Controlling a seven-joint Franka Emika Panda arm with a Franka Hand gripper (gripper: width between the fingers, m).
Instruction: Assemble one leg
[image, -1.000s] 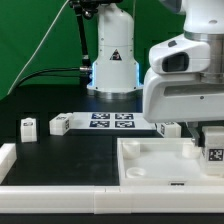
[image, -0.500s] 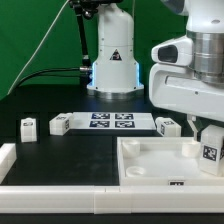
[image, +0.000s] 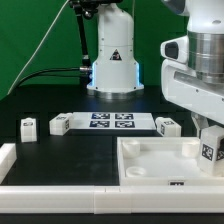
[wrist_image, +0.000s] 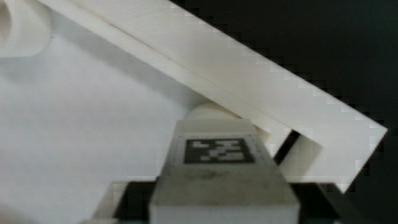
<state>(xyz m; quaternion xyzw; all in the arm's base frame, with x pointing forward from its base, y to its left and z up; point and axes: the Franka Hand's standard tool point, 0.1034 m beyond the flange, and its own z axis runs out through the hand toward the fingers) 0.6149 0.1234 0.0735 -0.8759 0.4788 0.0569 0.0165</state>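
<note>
Exterior view: the tool is clamped on the leg. The leg's tag faces the camera. It is at the corner of the white tray-like panel on the exterior view's right; contact cannot be told. A spare peg stands on the black tabletop, just beside the marker board.

Wrist view: the leg sits between the fingers, beside the panel's raised wall.

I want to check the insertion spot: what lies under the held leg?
Under the leg lies the tabletop: its white floor and raised rim near a corner. The spot straight beneath the leg, and any hole there, is covered by the leg itself.
</note>
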